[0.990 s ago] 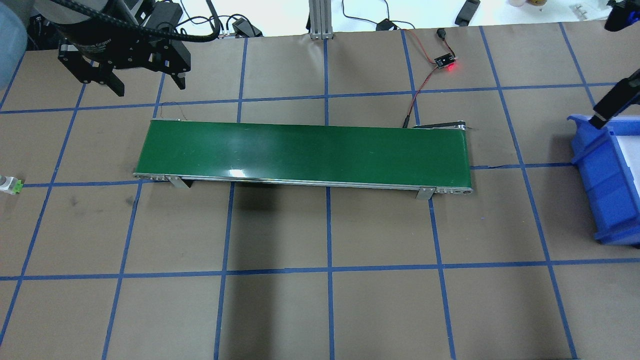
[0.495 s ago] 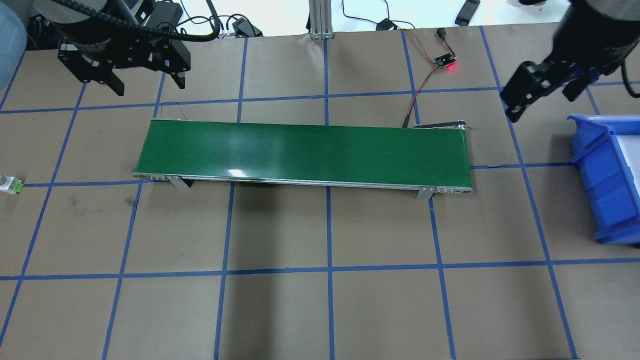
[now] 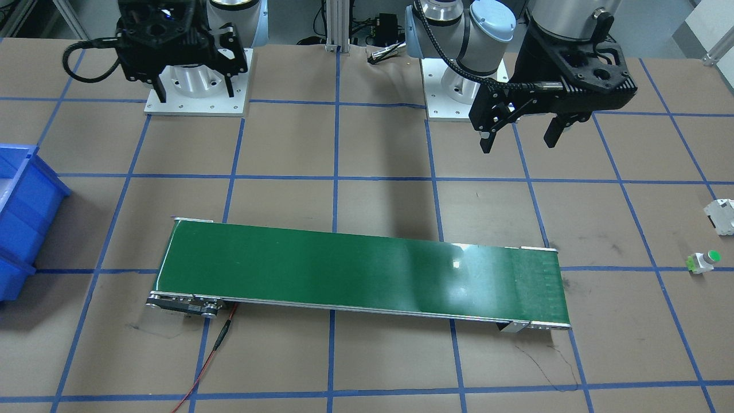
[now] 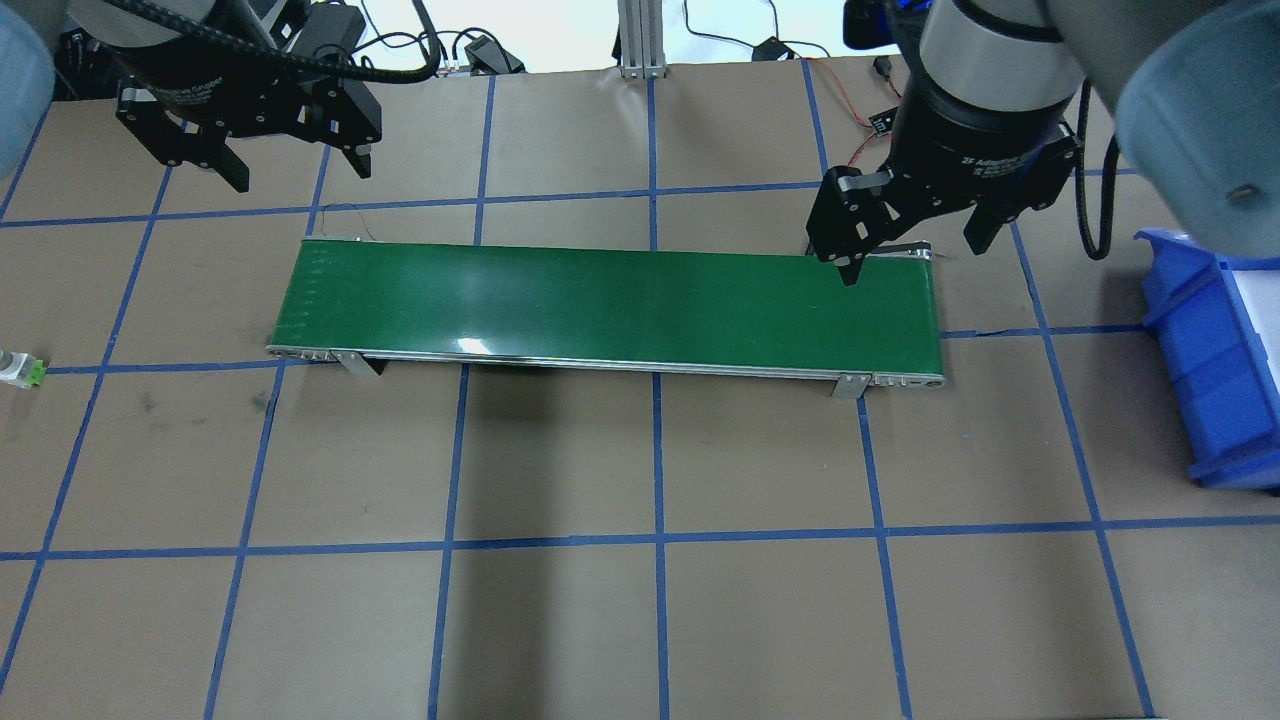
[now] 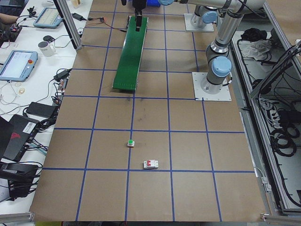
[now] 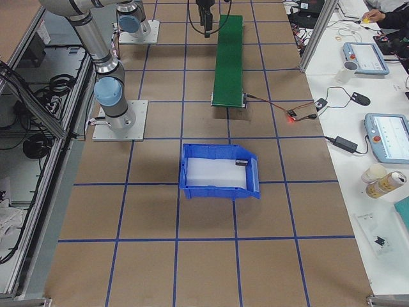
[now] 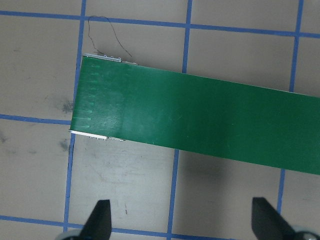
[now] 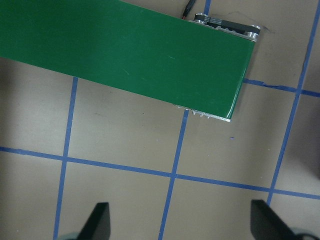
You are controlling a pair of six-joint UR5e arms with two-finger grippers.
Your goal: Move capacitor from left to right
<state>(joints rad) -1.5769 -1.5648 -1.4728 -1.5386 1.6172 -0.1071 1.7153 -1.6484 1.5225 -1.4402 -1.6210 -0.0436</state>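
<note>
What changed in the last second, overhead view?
The right claw swung in from over the blue bin toward the robot's left. It now hangs open and empty above the right end of the green belt. Nothing was visibly gripped or released. The left claw, belt and bin stayed put.

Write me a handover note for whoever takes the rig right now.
Left gripper: open, empty, high near the belt's left end.
Right gripper: open, empty, high near its right end.
Capacitor: a small dark piece in the bin looks like it; too small to be sure.
Done: transfer apparently complete; belt bare.
Left: confirm the part.
</note>
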